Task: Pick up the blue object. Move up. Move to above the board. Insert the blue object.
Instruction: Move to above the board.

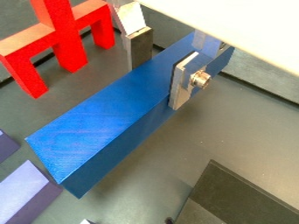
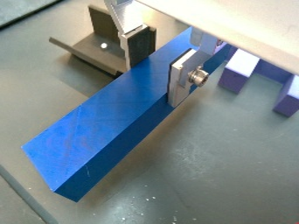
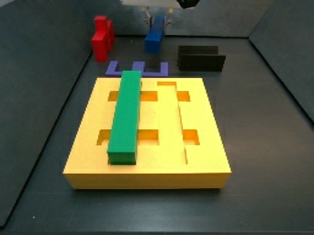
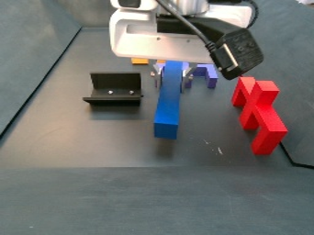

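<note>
The blue object point(image 1: 105, 122) is a long royal-blue bar held up above the dark floor; it also shows in the other wrist view point(image 2: 105, 122) and in both side views point(image 3: 153, 37) point(image 4: 167, 106). My gripper point(image 1: 162, 66) point(image 2: 158, 66) straddles it around its middle, one silver finger point(image 1: 184, 80) flat on one long side and the dark pad point(image 2: 138, 45) at the opposite edge, shut on the bar. In a side view the gripper point(image 4: 172, 73) stands over the bar. The board point(image 3: 203, 119) is the yellow-orange slab, apart from the gripper.
A green bar point(image 3: 125, 115) lies in one of the board's grooves. A purple E-shaped piece point(image 3: 135, 69) point(image 2: 239, 70) sits between board and bar. A red piece point(image 4: 258, 115) point(image 1: 59, 39) stands beside the bar. The fixture point(image 4: 114, 89) point(image 3: 200, 58) stands on its other side.
</note>
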Controlling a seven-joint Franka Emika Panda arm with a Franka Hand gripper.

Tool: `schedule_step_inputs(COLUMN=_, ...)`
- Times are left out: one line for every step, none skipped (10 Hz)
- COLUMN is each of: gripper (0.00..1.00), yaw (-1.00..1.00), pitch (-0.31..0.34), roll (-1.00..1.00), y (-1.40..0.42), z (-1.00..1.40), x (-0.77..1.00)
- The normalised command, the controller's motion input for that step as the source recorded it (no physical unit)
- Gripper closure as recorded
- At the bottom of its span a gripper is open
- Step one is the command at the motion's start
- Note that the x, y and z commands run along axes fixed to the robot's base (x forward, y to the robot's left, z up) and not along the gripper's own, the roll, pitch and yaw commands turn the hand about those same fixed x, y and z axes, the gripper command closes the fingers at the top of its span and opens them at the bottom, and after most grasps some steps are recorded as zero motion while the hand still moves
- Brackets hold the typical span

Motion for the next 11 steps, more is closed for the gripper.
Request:
schedule_step_inputs(gripper=1.0, yaw=0.0, pitch=0.0, roll=0.0, y=0.0, z=1.4, x=0.0)
schedule_step_inputs(gripper=1.0, yaw=-0.01, pitch=0.024, roll=-0.01, y=0.0, z=1.4, x=-0.02)
schedule_step_inputs(gripper=1.0, yaw=-0.01, pitch=0.041, roll=-0.01, y=-0.01, z=1.4, x=-0.04)
schedule_step_inputs(gripper=1.0, yaw=-0.01, pitch=0.013, roll=0.0, y=0.0, z=1.4, x=-0.02)
schedule_step_inputs(gripper=1.0, yaw=-0.01, pitch=0.041, roll=-0.01, y=0.01, z=1.4, x=0.01)
schedule_step_inputs(gripper=1.0, yaw=-0.01, pitch=0.066, roll=-0.01, y=0.01, z=1.4, x=0.0)
schedule_step_inputs(gripper=1.0, yaw=0.0, pitch=0.055, roll=-0.01, y=0.01, z=0.9, x=0.01)
schedule_step_inputs(gripper=1.0, yaw=0.0, pitch=0.056, roll=-0.01, y=0.01, z=0.53, x=0.04)
schedule_step_inputs(gripper=1.0, yaw=0.0, pitch=0.068, roll=-0.01, y=0.01, z=0.29, x=0.04)
schedule_step_inputs(gripper=1.0, yaw=0.0, pitch=0.063, roll=-0.01, y=0.01, z=0.23, x=0.03)
schedule_step_inputs(gripper=1.0, yaw=0.5, pitch=0.283, roll=0.06, y=-1.4, z=0.18, x=-0.06)
